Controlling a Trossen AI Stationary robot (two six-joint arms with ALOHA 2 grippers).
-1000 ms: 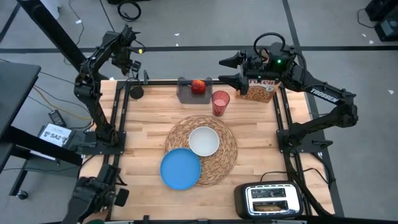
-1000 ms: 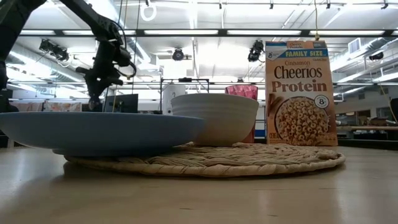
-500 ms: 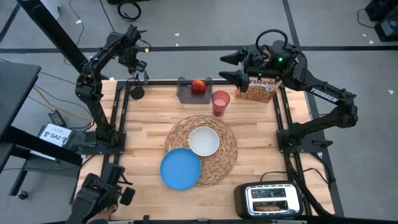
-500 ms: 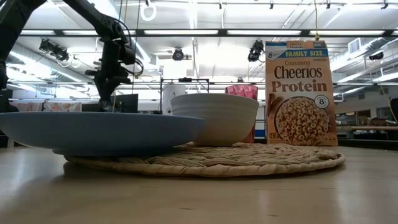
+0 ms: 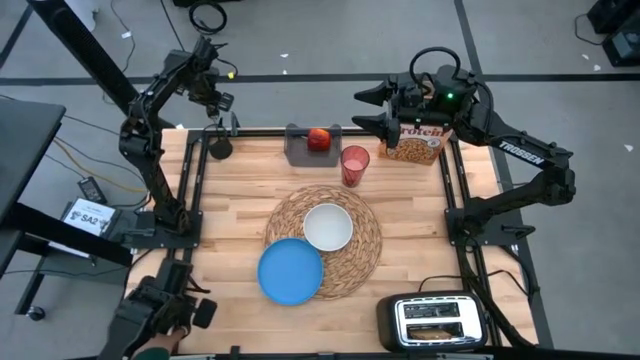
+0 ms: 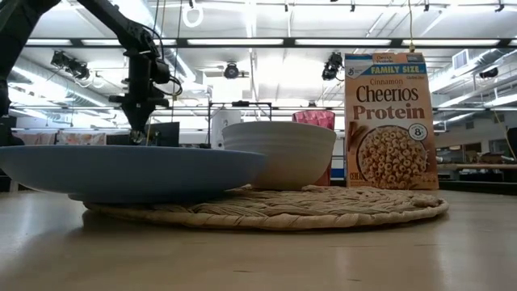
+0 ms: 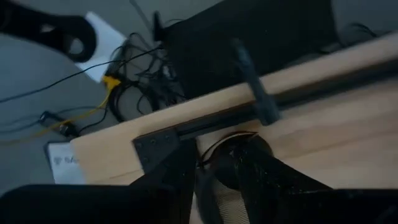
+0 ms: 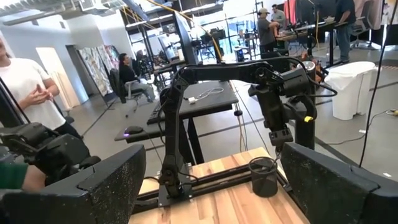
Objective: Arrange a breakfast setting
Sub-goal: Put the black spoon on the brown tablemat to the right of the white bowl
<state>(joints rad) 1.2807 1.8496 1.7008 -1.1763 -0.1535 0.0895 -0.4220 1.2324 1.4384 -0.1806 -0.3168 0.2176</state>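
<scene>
- The left gripper [image 6: 147, 109] hangs over the black mesh cup [image 5: 218, 149] at the table's 10 o'clock corner. Its fingers look clamped on the thin metal spoon [image 6: 148, 128], though the pinch is barely visible. A shallow hold could let the spoon swing or slip, and its lower end might catch the cup's rim and tip it.
- The blue plate [image 5: 290, 270] overlaps the round woven straw placemat [image 5: 365, 255] at its 7 o'clock edge, so it sits tilted and a nudge could slide it off.
- The white bowl [image 5: 327, 227] rests on the mat's centre; a spoon released from height may bounce off it.
- The red apple [image 5: 318, 138] sits on the grey tray [image 5: 298, 150] at 12 o'clock and could roll if bumped.
- The translucent red cup [image 5: 354, 164], just beside the tray, looks light and easily toppled.
- The right gripper [image 5: 368, 110], fingers spread wide and empty, hovers beside the Cheerios Protein box [image 5: 418, 146] at 1 o'clock. A careless sweep could knock over the tall box or the cup.
</scene>
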